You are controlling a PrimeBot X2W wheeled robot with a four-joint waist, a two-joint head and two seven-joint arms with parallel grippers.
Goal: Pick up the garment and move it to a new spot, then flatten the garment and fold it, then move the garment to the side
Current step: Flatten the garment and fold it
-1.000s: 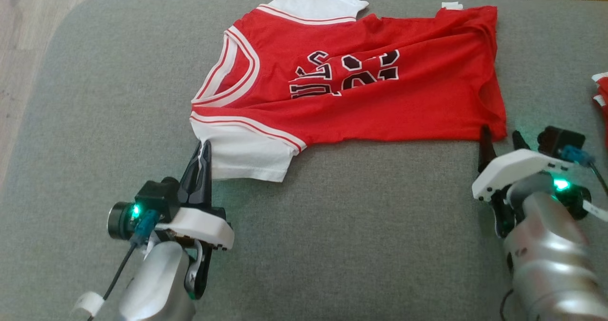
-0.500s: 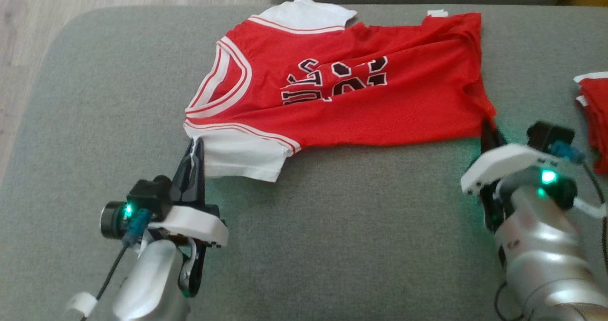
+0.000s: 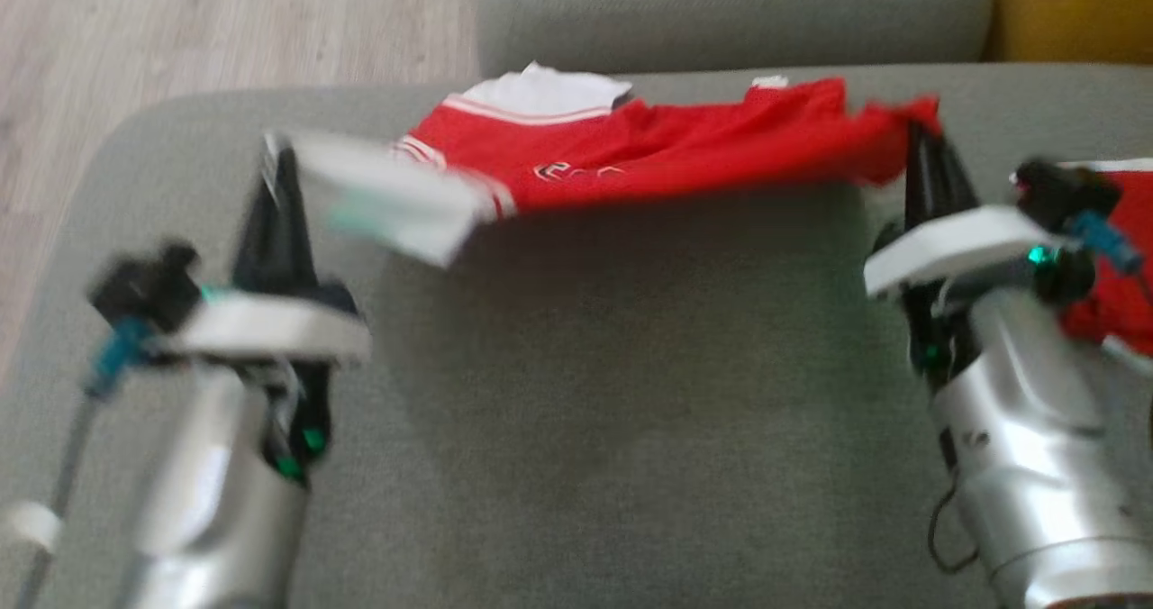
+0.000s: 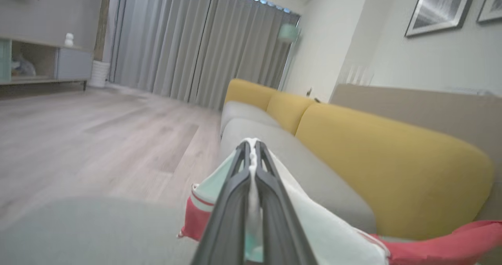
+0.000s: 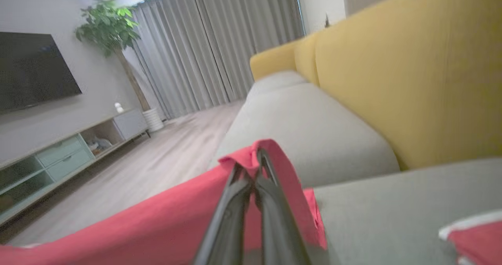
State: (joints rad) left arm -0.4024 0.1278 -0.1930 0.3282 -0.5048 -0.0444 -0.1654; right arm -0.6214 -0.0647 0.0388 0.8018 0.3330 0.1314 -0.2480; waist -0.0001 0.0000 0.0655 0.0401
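- Between the two closed grippers, the garment hangs stretched, its near edge raised off the grey cushion: red body, white sleeves, striped trim, motion-blurred.
- Left gripper is pinched tight on a white sleeve.
- Right gripper clamps the red hem corner.

I count two grippers, my left gripper and right gripper; two red garments, the jersey at upper centre and the second garment at the right edge; two grey cushions, the lower cushion and the top cushion.
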